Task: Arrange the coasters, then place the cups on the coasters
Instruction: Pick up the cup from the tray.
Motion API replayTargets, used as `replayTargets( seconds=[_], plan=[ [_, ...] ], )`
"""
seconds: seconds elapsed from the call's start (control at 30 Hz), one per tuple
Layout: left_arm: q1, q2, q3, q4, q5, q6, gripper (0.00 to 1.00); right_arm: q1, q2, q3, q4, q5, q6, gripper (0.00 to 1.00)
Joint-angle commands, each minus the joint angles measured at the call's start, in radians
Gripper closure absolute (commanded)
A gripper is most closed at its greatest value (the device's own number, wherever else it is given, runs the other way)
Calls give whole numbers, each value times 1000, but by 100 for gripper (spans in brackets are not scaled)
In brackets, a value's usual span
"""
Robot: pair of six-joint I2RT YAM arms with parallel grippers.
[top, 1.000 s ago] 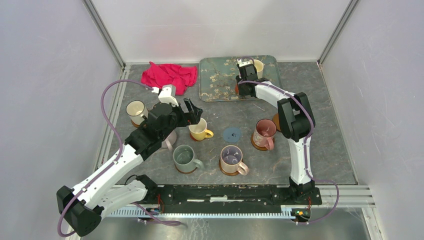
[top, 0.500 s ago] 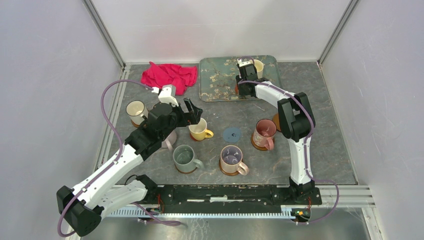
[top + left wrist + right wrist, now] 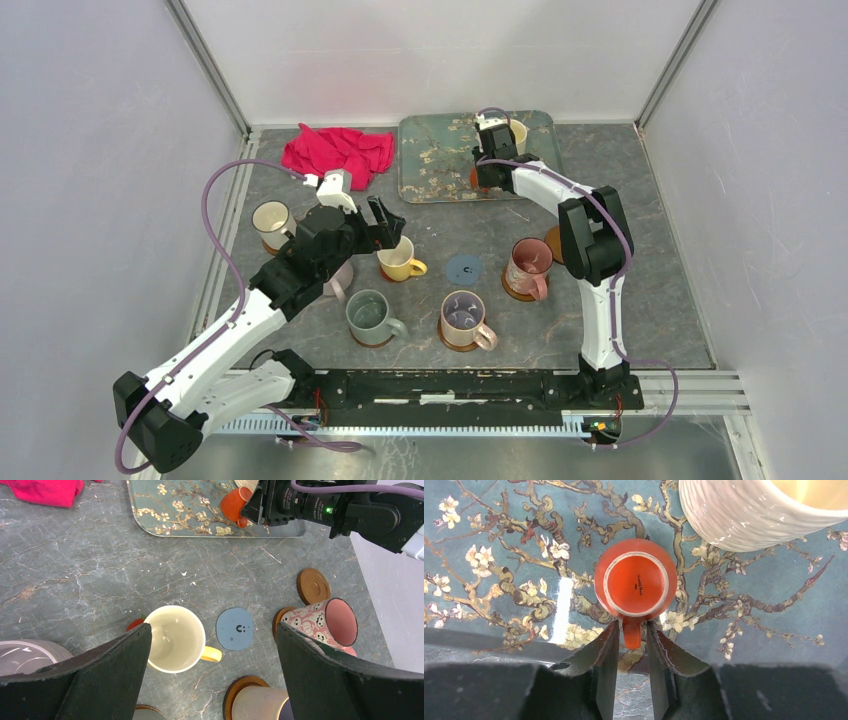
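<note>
Table: grey stone-look table (image 3: pixel 650 300), matte, with pale veins.
Near row: grey-green glossy ceramic mug (image 3: pixel 368 313) and mauve glossy ceramic mug (image 3: pixel 462 317). The mauve one stands on an amber-brown ringed round coaster (image 3: pixel 239 686).
Middle row: yellow ceramic mug with pale inside (image 3: pixel 172 639). Just beside its handle lies a flat matte blue round coaster (image 3: pixel 235 628), bare, with a small dark face mark. To the right of it stands a pink face-patterned ceramic mug (image 3: pixel 327 626). A cream smooth ceramic mug (image 3: pixel 270 220) stands at the left.
Left gripper: the left gripper (image 3: pixel 387 222) is spread wide, holds nothing and hangs above the yellow mug without touching it.
Far zone: rectangular teal glossy tray with blossom pattern (image 3: pixel 499 540). The tiny orange glossy cup (image 3: pixel 635 582) is on it, close to its near edge, with its base toward the wrist camera. A cream ribbed ceramic mug (image 3: pixel 744 515) is near it. A crumpled bright red cloth (image 3: pixel 338 152) lies left of the tray.
Right gripper: the right gripper (image 3: pixel 632 642) has narrow jaws, one on each side of the orange cup's handle. I cannot tell if they pinch it.
Left wrist and top views: the edge of a red coaster (image 3: pixel 134 625) under the yellow mug. Left wrist view only: the whole dark brown round coaster (image 3: pixel 313 586).
Right wrist view only: the small print on the orange cup's base; the top view mostly hides this cup.
</note>
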Motion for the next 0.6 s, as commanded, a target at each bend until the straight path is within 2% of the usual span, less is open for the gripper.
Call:
replayTargets(
  seconds=[0.0, 0.57],
  plan=[
    [5, -17, -5, 17, -5, -46, 0, 3, -35, 33, 26, 7, 5, 67],
    [5, -14, -4, 15, -6, -45, 0, 2, -16, 31, 20, 5, 9, 70]
  ],
)
